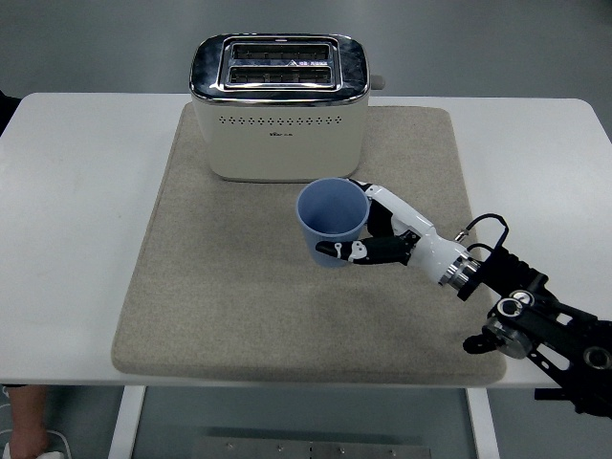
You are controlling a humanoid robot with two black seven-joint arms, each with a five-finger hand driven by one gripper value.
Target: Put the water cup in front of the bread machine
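Water cup (332, 219), light blue and mouth-up, is gripped from its right side by the right hand (378, 240); the fingers (346, 252) curl around the wall, thumb across the near face and the others behind, closed on the cup. It sits over the grey mat (229, 287), just in front of the bread machine (278, 107) and slightly right of its centre; whether its base touches the mat cannot be told. A side grasp keeps the opening level and the cup upright during transfer. The black right arm enters from the lower right, reaching diagonally across the white tabletop (76, 191). The cup is still being carried: lowering and releasing probably remain. The left arm is out of view.
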